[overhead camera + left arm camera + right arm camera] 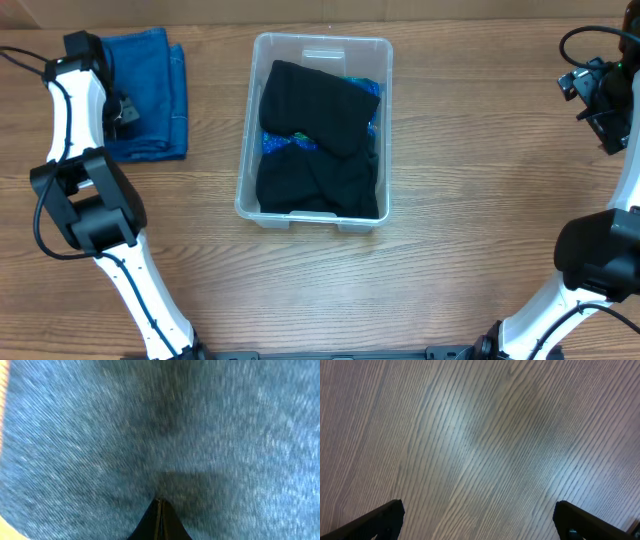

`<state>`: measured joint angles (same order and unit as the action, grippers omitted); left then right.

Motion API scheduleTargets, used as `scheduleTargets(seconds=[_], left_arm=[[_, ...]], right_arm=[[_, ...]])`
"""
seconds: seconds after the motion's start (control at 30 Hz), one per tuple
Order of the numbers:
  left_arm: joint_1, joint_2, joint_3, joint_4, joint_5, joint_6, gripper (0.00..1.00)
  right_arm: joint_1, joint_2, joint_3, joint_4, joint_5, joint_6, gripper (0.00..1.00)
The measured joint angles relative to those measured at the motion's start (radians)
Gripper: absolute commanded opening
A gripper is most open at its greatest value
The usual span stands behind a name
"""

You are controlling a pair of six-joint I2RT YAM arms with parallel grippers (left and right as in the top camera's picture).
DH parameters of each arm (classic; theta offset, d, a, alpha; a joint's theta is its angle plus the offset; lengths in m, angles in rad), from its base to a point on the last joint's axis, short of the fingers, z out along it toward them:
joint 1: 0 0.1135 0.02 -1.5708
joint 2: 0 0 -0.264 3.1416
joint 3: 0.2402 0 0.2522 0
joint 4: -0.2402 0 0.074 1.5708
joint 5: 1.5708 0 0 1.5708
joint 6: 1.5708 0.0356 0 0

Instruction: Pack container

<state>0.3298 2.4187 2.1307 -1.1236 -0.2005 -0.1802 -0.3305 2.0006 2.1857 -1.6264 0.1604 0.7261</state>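
Since the clear rectangular plastic container sits mid-table with its long side running away from the robot, both arms can reach it. It is already partly filled. Folded black garments cover most of its floor, and a bright blue patterned cloth shows at the far right corner.

I judge the tub to be light and fairly stiff, though its thin walls would flex under a squeeze. Its smooth sides look slippery, so the thick rim is the sensible place to take hold, ideally midway along a long side so it does not tip. The soft load inside should not shift much.

A folded blue denim garment lies well apart from the tub, at the far left of the wooden table. It looks like the next piece to pack. It should be limp and fairly heavy, and best pinched at a folded edge.

The left gripper hangs over this denim. In its wrist view the cloth fills the blurred frame. The fingers are pressed together to a single dark point, with nothing visibly between them.

The right gripper is spread wide over bare wood at the far right, gripping nothing.
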Motion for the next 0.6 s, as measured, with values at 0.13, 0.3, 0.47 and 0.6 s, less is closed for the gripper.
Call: scheduleTargets(seconds=[0.13,0.3,0.47,0.6], left_arm=[[0.005,0.005,0.014,-0.089,0.105,-0.058,0.04],[0.019,0.006,0.016,-0.161,0.275,-0.146,0.04],[0.01,0.011,0.016,-0.169,0.35,-0.21,0.04],[-0.001,0.018,0.032,-0.169,0.372,-0.214,0.04]], right_arm=[[0.0,0.0,0.0,-0.001,0.0,0.0,1.0],[0.0,0.0,0.0,0.0,0.0,0.0,1.0],[0.0,0.0,0.0,0.0,0.0,0.0,1.0],[0.0,0.0,0.0,0.0,0.0,0.0,1.0]])
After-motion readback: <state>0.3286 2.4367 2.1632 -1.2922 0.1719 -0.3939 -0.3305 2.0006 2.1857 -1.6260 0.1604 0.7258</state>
